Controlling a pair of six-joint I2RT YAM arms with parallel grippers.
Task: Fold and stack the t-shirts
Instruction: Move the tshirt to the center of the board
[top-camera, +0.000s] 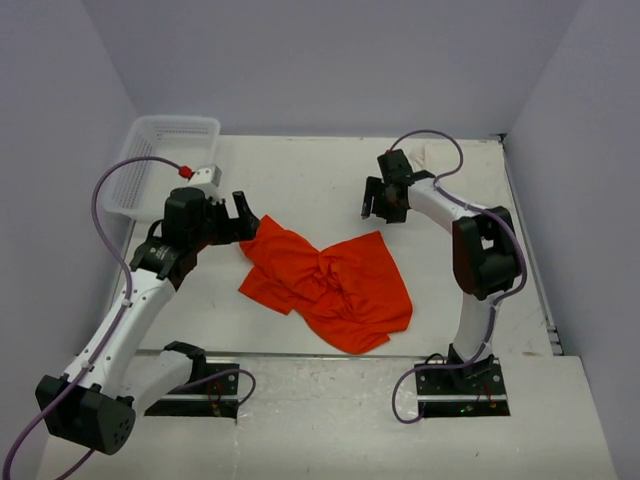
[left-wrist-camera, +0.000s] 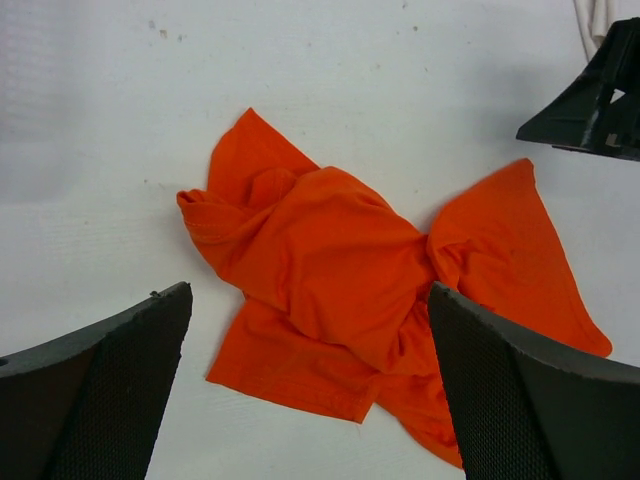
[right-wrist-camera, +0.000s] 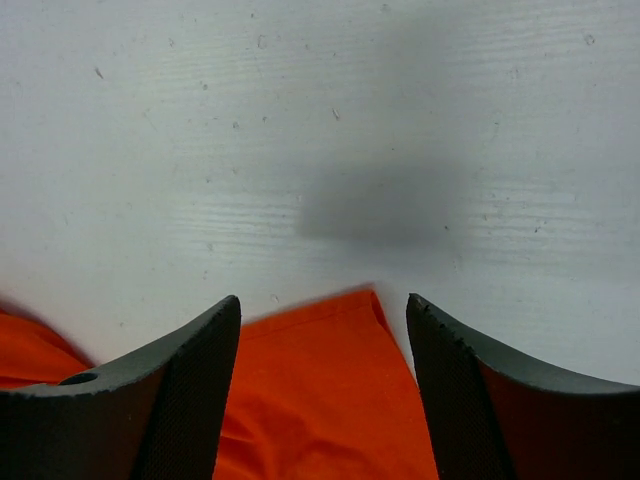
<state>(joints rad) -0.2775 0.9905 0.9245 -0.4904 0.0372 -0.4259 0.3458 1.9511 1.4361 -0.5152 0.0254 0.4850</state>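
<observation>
The orange-red t-shirt (top-camera: 330, 280) lies crumpled and twisted in the middle of the table. It also shows in the left wrist view (left-wrist-camera: 330, 290) and a corner of it shows in the right wrist view (right-wrist-camera: 320, 400). My left gripper (top-camera: 243, 215) is open and empty, hovering by the shirt's left edge (left-wrist-camera: 308, 300). My right gripper (top-camera: 378, 205) is open and empty, above the shirt's far right corner (right-wrist-camera: 323, 300). A bit of the cream-white t-shirt (top-camera: 430, 153) shows at the back behind the right arm, mostly hidden; its edge also shows in the left wrist view (left-wrist-camera: 592, 20).
A white plastic lattice basket (top-camera: 165, 165) stands at the back left, just behind the left arm. Grey walls close the table on three sides. The arm bases (top-camera: 455, 385) sit at the near edge.
</observation>
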